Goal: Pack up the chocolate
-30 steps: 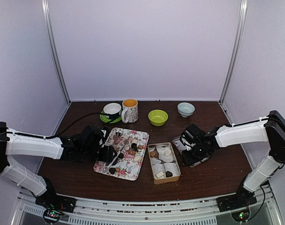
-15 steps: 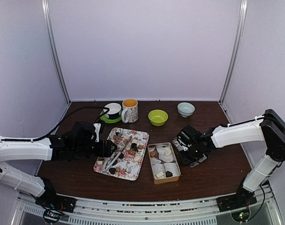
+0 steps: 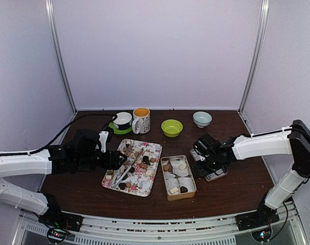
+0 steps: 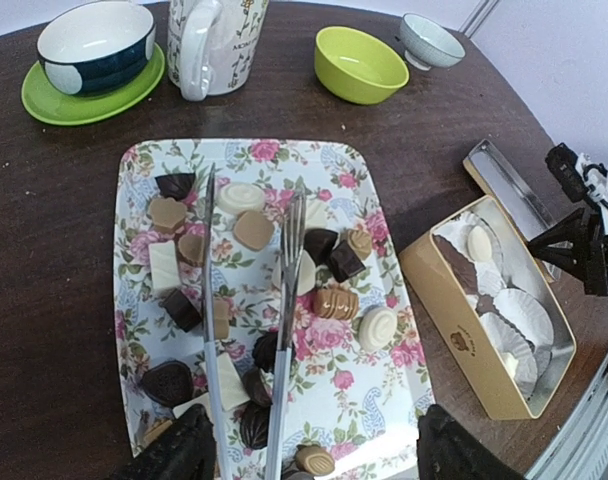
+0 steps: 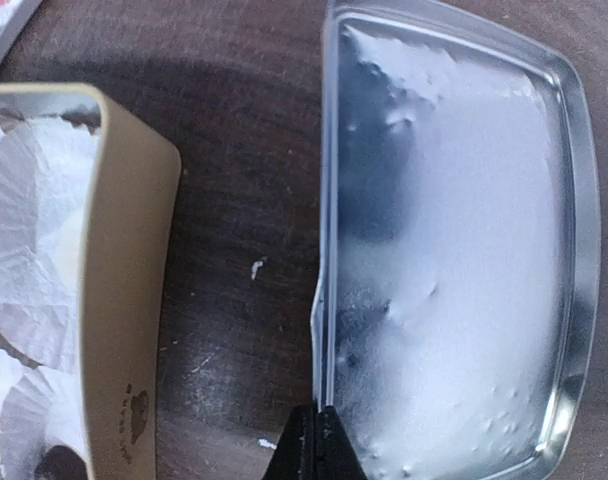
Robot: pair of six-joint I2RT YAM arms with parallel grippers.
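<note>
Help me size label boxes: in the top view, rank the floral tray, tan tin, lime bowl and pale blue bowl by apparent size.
1. Floral tray
2. Tan tin
3. Lime bowl
4. Pale blue bowl, only slightly smaller than the lime one; both sit farther back, so real size is unsure.

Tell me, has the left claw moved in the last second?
Yes. The left gripper has risen a little, staying over the flowered tray.
</note>
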